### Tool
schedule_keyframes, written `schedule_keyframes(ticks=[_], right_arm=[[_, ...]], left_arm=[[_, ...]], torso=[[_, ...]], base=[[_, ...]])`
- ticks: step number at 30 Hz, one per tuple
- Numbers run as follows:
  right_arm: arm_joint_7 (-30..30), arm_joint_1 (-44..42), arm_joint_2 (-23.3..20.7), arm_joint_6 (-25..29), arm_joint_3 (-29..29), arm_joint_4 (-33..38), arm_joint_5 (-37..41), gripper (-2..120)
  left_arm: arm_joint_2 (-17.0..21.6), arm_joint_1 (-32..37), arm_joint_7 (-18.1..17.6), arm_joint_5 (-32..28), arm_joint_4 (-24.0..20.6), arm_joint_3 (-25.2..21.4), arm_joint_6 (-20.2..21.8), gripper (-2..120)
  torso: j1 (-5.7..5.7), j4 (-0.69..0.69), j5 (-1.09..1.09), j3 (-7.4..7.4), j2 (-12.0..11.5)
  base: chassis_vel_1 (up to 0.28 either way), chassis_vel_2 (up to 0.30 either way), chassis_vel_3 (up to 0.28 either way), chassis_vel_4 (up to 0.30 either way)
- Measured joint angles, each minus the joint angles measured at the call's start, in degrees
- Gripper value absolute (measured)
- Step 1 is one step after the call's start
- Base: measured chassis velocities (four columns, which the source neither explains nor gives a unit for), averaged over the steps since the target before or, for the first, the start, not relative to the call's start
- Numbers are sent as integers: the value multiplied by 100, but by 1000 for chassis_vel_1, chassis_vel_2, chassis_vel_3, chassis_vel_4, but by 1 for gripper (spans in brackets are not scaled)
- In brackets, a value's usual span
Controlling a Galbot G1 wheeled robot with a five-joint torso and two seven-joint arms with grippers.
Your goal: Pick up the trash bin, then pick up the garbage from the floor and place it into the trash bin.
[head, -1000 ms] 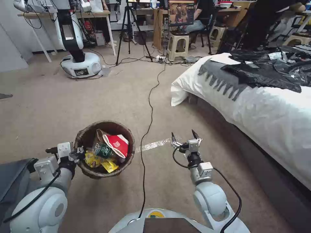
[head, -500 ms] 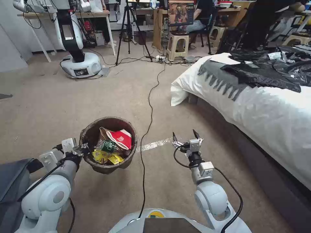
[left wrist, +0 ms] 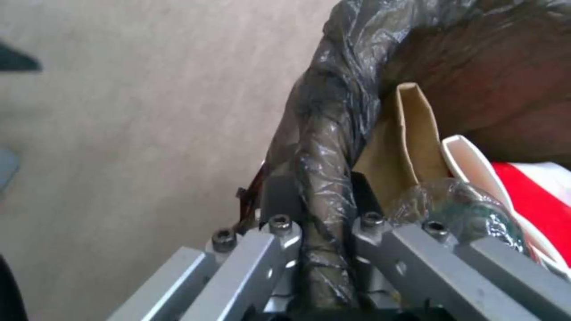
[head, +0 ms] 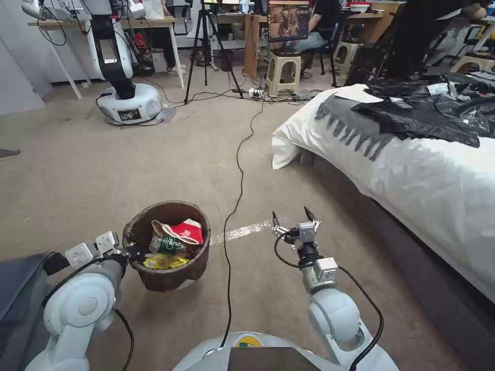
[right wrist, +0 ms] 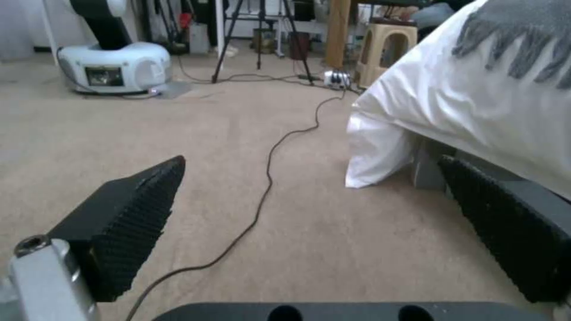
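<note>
The trash bin [head: 170, 278], lined with a wrinkled dark bag, hangs just off the carpet at the lower left. My left gripper [head: 130, 251] is shut on its left rim. In the left wrist view the left gripper [left wrist: 324, 223] clamps the bag-covered rim [left wrist: 324, 147]. The garbage lies inside the bin: a red-and-white packet [head: 188, 232], a green-labelled bottle [head: 166, 245], yellow wrappers [head: 161, 263] and a brown paper bag [left wrist: 404, 147]. My right gripper [head: 294, 216] stands open and holds nothing, over bare carpet to the right of the bin. Its two black fingers [right wrist: 137, 214] are spread wide.
A black cable [head: 234, 206] runs along the floor between my arms, across a white tape strip [head: 242, 232]. A bed with white sheets [head: 412, 175] fills the right side. Another robot's base [head: 129, 103], a tripod [head: 206, 51] and stools [head: 283, 72] stand at the back.
My left arm has shifted with the bin: it rose a little, then came down and nearer, so more of its outer wall shows. The right arm has stayed put.
</note>
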Motion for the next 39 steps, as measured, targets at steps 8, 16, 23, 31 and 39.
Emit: schedule_keyframes(ticks=[8, 16, 23, 31, 39], right_arm=[[3, 15, -3, -1, -24, -9, 4, 100], [7, 7, -5, -1, -10, -7, 11, 100], [11, 7, 0, -1, -5, -11, 15, 100], [13, 6, 9, -1, -12, -20, 17, 100], [15, 2, 10, -1, -6, -26, 18, 100]], left_arm=[[-124, 70, -63, -25, 102, 19, -1, 3], [-232, 94, -37, 156, 322, 82, -1, 3], [-287, 96, -1, 240, 472, 94, -1, 3], [-311, 85, 33, 255, 625, 95, -1, 3], [-324, 78, 70, 309, 725, 101, 0, 3]], torso=[[0, -1, 0, 0, 0], [0, -1, 0, 0, 0], [0, -1, 0, 0, 0], [0, -1, 0, 0, 0], [0, -1, 0, 0, 0]], base=[[0, 0, 0, 0], [0, 0, 0, 0], [0, 0, 0, 0], [0, 0, 0, 0], [0, 0, 0, 0]])
